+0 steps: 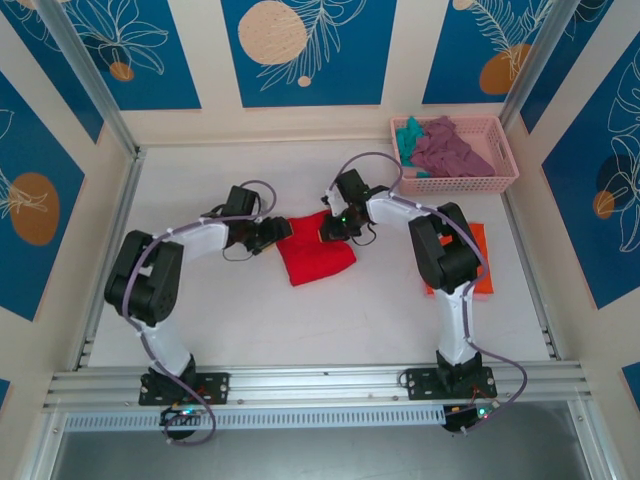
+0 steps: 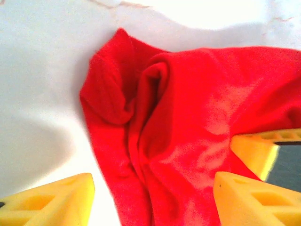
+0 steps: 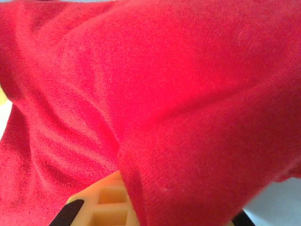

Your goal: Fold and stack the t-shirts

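cloth first: the red t-shirt [image 1: 316, 255] lies as a rumpled, roughly square bundle on the white table [image 1: 250, 330], and both your arms meet at it. your left gripper [image 1: 272, 235] sits at the shirt's left edge; in its wrist view its yellow fingers [image 2: 51, 202] stand well apart, straddling a raised ridge of red fabric without pinching it. your right gripper [image 1: 335, 225] is at the shirt's far edge, jaws closed on a fold of the red t-shirt; in the right wrist view the cloth drapes over one yellow finger [image 3: 106, 202] and hides the tips. right of the red shirt, partly under your right arm, the orange t-shirt [image 1: 480, 270] lies flat on the table. beyond and to the right of the red shirt, the pink basket [image 1: 460, 184] holds the mauve t-shirt [image 1: 450, 150] crumpled, with the teal t-shirt [image 1: 408, 135] tucked at its left end.
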Action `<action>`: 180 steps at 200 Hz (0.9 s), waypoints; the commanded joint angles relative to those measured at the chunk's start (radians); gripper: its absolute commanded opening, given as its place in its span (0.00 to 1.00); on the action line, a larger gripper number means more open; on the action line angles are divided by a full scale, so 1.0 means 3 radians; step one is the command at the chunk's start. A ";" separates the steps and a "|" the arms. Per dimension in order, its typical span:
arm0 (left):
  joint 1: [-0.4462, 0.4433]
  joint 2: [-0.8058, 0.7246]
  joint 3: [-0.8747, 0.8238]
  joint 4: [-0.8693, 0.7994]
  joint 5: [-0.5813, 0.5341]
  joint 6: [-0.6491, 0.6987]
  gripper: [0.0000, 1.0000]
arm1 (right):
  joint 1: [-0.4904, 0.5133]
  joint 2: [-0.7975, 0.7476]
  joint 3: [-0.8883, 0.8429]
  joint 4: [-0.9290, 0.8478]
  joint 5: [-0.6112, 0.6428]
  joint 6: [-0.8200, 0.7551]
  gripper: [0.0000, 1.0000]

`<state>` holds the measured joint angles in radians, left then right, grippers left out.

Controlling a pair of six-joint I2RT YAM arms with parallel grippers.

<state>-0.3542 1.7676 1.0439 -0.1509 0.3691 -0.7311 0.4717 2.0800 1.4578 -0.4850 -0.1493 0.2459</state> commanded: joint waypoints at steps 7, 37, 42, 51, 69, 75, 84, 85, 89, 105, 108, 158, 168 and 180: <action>-0.0004 -0.0411 -0.0040 0.0016 0.0033 0.0082 0.73 | -0.0088 -0.0376 -0.0180 -0.0338 0.0521 -0.0408 0.00; -0.0027 -0.0529 -0.0260 0.0384 0.0093 0.0303 0.83 | -0.0181 -0.0650 -0.0310 -0.0480 0.0906 -0.0614 0.00; -0.0039 -0.0529 -0.0305 0.0485 0.0116 0.0335 0.85 | -0.0198 -0.0695 -0.0322 -0.0501 0.0957 -0.0657 0.00; -0.0082 -0.0538 -0.0396 0.0695 0.0139 0.0403 0.89 | -0.0229 -0.0777 -0.0355 -0.0537 0.1059 -0.0738 0.00; -0.0241 -0.0601 -0.0614 0.1234 0.0101 0.0693 0.94 | -0.0303 -0.0917 -0.0409 -0.0621 0.1208 -0.0912 0.00; -0.0307 -0.0622 -0.0681 0.1417 0.0087 0.0802 0.94 | -0.0332 -0.0955 -0.0416 -0.0665 0.1249 -0.0959 0.00; -0.0402 -0.0641 -0.0763 0.1669 0.0105 0.0948 0.94 | -0.0381 -0.1006 -0.0426 -0.0744 0.1302 -0.1019 0.00; -0.0411 -0.0643 -0.0769 0.1692 0.0105 0.0959 0.95 | -0.0386 -0.1009 -0.0426 -0.0752 0.1309 -0.1024 0.00; -0.0451 -0.0647 -0.0792 0.1771 0.0109 0.1002 0.95 | -0.0404 -0.1035 -0.0429 -0.0782 0.1330 -0.1044 0.00; -0.0563 -0.0610 -0.0825 0.2052 0.0262 0.1123 0.96 | -0.0475 -0.1147 -0.0451 -0.0912 0.1435 -0.1108 0.00; -0.0583 -0.0600 -0.0830 0.2114 0.0309 0.1132 0.96 | -0.0489 -0.1177 -0.0459 -0.0934 0.1451 -0.1115 0.00; -0.0814 -0.0380 -0.0922 0.2937 0.0698 0.1094 1.00 | -0.0785 -0.1699 -0.0585 -0.1235 0.1461 -0.1334 0.00; -0.0851 -0.0388 -0.0933 0.2960 0.0678 0.1128 1.00 | -0.0857 -0.1794 -0.0594 -0.1307 0.1399 -0.1370 0.00; -0.0881 -0.0413 -0.0943 0.2936 0.0660 0.1197 1.00 | -0.0960 -0.1924 -0.0609 -0.1403 0.1330 -0.1405 0.00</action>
<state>-0.5907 1.6356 0.7784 0.6270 0.5240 -0.4294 0.2306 1.5906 1.2869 -0.8181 0.2810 -0.1242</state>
